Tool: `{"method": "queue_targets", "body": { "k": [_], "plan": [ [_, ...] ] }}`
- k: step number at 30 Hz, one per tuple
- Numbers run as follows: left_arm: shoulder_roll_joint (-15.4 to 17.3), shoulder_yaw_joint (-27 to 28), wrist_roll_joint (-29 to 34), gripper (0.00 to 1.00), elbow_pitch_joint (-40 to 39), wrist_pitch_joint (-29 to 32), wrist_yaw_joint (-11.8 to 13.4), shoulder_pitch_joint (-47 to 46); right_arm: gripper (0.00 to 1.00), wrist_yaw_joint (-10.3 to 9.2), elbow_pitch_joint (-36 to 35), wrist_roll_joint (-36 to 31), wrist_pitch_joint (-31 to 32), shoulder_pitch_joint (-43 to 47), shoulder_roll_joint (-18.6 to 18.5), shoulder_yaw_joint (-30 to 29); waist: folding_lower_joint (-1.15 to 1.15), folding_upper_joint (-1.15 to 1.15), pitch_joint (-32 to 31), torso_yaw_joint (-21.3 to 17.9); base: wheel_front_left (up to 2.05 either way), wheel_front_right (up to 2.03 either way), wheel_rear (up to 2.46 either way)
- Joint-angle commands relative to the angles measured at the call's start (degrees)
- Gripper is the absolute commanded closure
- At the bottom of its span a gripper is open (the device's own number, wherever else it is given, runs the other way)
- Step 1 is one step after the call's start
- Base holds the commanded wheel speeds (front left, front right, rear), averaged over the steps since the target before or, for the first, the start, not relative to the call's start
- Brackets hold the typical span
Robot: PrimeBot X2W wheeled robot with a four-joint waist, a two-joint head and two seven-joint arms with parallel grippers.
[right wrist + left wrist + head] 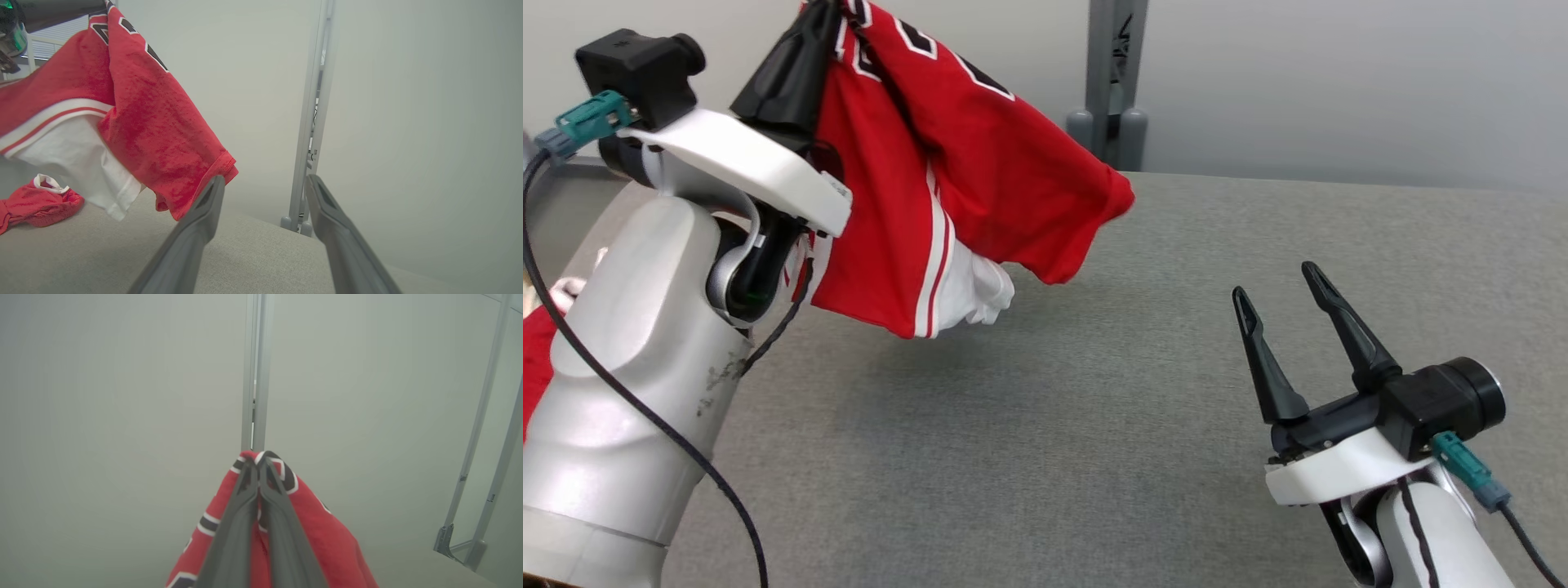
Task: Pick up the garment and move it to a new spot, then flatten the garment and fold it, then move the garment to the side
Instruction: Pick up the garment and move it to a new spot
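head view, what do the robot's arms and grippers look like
Both arms have smooth silver-grey forearms, a white plate at the wrist and a black boxy camera module with a teal connector and a black cable. The left forearm carries dark scuff marks. The left gripper and right gripper each have two long, dark, tapering fingers.

In the head view we find the garment (980,163) at the upper left, hanging above the bench (1094,425). In the left wrist view, lower centre, the left hand (258,462) is closed on its top fold. The right hand (1276,282) sits lower right in the head view, over the bench, fingers spread, well apart from the garment. Behind the bench's far edge, top centre, stands a post (1112,73).
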Motion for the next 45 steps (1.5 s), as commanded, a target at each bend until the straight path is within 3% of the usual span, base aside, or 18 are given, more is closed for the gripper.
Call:
{"method": "queue_targets", "body": {
  "k": [1, 11, 19, 24, 32, 33, 34, 35, 41, 45],
  "plan": [
    [-0.3, -0.2, -0.2, 1.0, -0.9, 0.4, 0.0, 0.7, 0.0, -0.01, -0.6, 0.1, -0.1, -0.5, -0.3, -0.4, 0.0, 0.0, 0.2, -3.4, 0.0, 0.0, 0.0],
    [-5.1, -5.1, -0.1, 1.0, -7.2, 1.8, 0.4, 4.2, 0.0, 0.0, -2.5, 0.5, -0.1, -2.5, -0.3, -4.9, 0.0, 0.0, 3.7, -15.7, 0.0, 0.0, 0.0],
    [-7.4, -7.9, 2.0, 1.0, -7.1, -0.6, 0.5, 4.4, 0.0, 0.0, -2.2, 1.9, -0.1, -3.0, -0.2, -6.6, 0.0, 0.0, 5.9, -21.9, 0.0, 0.0, 0.0],
    [-6.6, -10.5, 4.2, 1.0, -1.0, -0.7, 0.3, 4.4, 0.0, 0.0, -2.3, 2.9, -0.1, -3.5, -0.2, -6.3, 0.0, 0.0, 7.6, -25.0, 0.0, 0.0, 0.0],
    [-7.1, -13.6, 8.3, 1.0, 16.0, -3.1, 1.0, 2.7, 0.0, 0.0, -2.0, 4.1, -0.2, -3.9, -0.3, -4.7, 0.0, 0.0, 9.3, -27.4, 0.0, 0.0, 0.0],
    [-7.1, -14.2, 9.2, 0.68, 18.2, -3.3, 1.3, 2.4, 0.0, 0.0, -2.0, 4.2, -0.1, -3.9, -0.3, -4.6, 0.0, 0.0, 9.3, -27.5, 0.0, 0.0, 0.0],
    [-7.2, -14.7, 10.0, 0.14, 20.0, -3.7, 1.7, 2.0, 0.0, 0.0, -1.9, 4.2, -0.2, -3.9, -0.3, -4.5, 0.0, 0.0, 9.4, -27.5, 0.0, 0.0, 0.0],
    [-7.6, -14.7, 10.0, 0.0, 21.9, -3.7, 2.0, 1.9, 0.0, 0.0, -1.9, 4.3, -0.2, -4.0, -0.3, -4.4, 0.0, 0.0, 9.3, -27.5, 0.0, 0.0, 0.0],
    [-8.4, -12.5, 9.6, 0.0, 26.3, -5.0, 1.7, 0.5, 0.0, 0.0, -1.6, 3.6, -0.1, -3.5, -0.3, -4.6, 0.0, 0.0, 8.2, -25.4, 0.0, 0.0, 0.0],
    [-6.8, -9.0, 10.2, 0.0, 23.3, -5.1, 2.2, 1.2, 0.0, -0.01, -1.4, 2.9, -0.2, -3.1, -0.3, -4.8, 0.0, 0.0, 6.9, -23.2, 0.0, 0.0, 0.0]
  ]
}}
